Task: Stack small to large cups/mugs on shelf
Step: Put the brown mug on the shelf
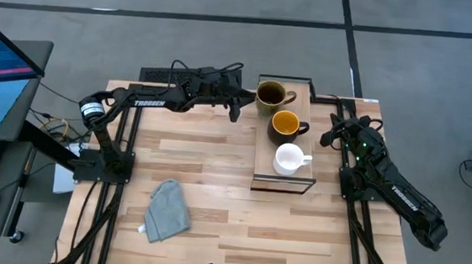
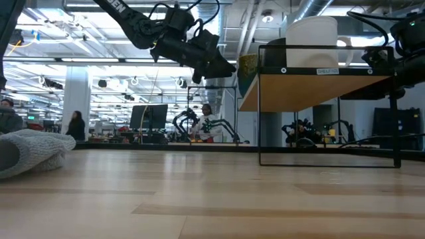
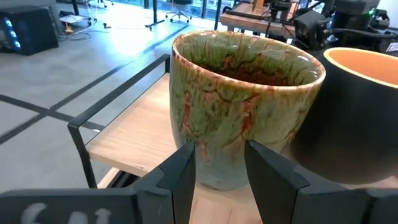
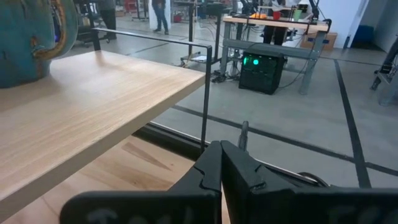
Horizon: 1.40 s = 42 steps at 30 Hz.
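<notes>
My overhead view is evenly lit, with soft shadows under the shelf on the desk. At desk height, bright ceiling lights silhouette my arms, and the near cloth is blurred. My left gripper's fingers look soft before a sharp, glossy mug.

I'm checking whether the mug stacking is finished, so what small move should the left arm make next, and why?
Probably back the left gripper straight away from the olive-brown mug. All three mugs already stand in a row on the shelf, olive-brown, then dark mug, then white mug. The open fingers sit just short of the olive-brown mug, holding nothing.
</notes>
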{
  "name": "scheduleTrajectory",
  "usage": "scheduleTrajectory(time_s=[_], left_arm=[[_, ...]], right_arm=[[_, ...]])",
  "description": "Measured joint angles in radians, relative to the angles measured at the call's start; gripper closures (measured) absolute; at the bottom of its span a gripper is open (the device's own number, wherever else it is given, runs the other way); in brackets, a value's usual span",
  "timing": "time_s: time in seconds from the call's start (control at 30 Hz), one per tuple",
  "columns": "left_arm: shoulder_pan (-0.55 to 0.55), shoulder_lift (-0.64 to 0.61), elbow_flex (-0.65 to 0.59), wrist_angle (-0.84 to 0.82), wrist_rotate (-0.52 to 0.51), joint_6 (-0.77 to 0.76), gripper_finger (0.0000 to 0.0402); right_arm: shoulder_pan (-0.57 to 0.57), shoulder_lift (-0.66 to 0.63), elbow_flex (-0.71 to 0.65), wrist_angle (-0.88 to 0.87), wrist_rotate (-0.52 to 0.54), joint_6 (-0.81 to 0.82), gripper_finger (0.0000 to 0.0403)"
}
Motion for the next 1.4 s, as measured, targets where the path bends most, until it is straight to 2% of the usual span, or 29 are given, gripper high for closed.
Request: scheduleTrajectory(time_s=[0.3,0.53,0.7,0.83,0.93,1.0,1.17,1.4], left_arm=[[0.000,0.000,0.000,-0.018,0.059,0.003,0.0273],[0.000,0.000,0.000,-0.051,0.059,0.029,0.0273],[0.004,0.000,0.001,-0.118,0.058,0.072,0.0273],[0.014,0.000,0.001,-0.179,0.041,0.087,0.0273],[0.020,0.000,0.001,-0.199,0.001,0.125,0.0273],[0.025,0.000,0.001,-0.196,-0.027,0.144,0.0273],[0.036,0.000,0.001,-0.174,-0.034,0.158,0.0273],[0.037,0.000,0.001,-0.106,-0.032,0.174,0.0273]], right_arm=[[0.000,0.000,0.000,0.000,0.000,0.000,0.0376],[-0.003,0.000,-0.003,0.037,0.019,-0.034,0.0376],[-0.005,0.000,-0.003,0.136,0.028,-0.062,0.0376],[-0.005,0.000,-0.003,0.277,0.122,-0.063,0.0376],[-0.006,0.000,-0.002,0.350,0.146,-0.062,0.0376],[-0.004,0.000,-0.001,0.361,0.125,-0.062,0.0376],[-0.004,0.003,0.014,0.350,-0.033,-0.074,0.0376],[-0.002,0.100,0.165,0.307,-0.140,-0.133,0.0373]])
